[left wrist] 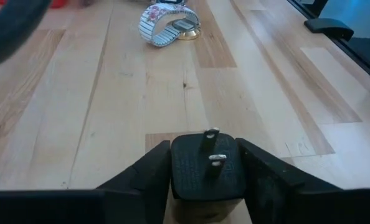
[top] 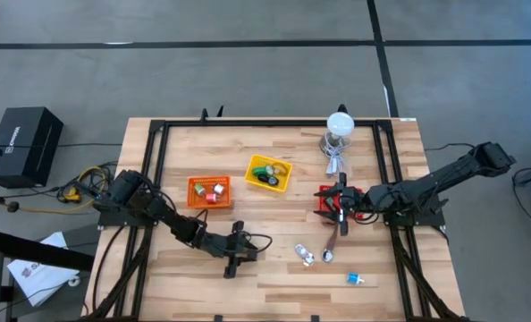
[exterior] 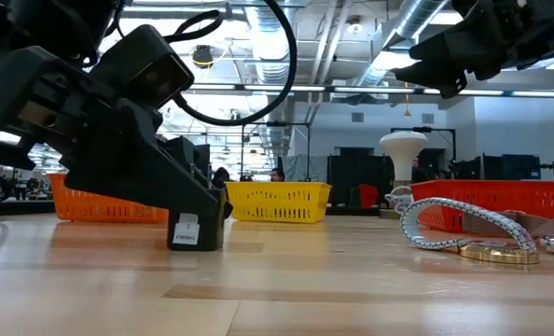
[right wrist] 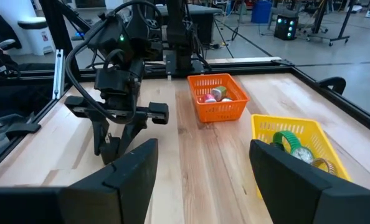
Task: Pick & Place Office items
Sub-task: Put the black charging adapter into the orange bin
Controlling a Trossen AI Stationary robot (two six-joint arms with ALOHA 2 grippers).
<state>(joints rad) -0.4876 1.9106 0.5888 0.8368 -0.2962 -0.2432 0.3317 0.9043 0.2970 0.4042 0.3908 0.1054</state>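
The left pincer [left wrist: 205,180] sits low on the desk [top: 274,277] near its front edge, its two fingers pressed against the sides of a small black plug adapter [left wrist: 207,167]. The adapter stands on the wood with its two metal prongs pointing up, so the grip falls across its width and a straight lift looks like the natural next move. From there the orange bin [top: 209,190] lies nearest, just behind and to the left arm's side; the yellow bin [top: 269,173] is farther back.

The right pincer [right wrist: 203,174] hangs spread wide and empty above the red bin [top: 330,200] on the right side. A watch with a stretch band [left wrist: 167,26] rests with the band arched up on the pale wood between the two arms. Beyond the desk is an open workshop with grey floor.
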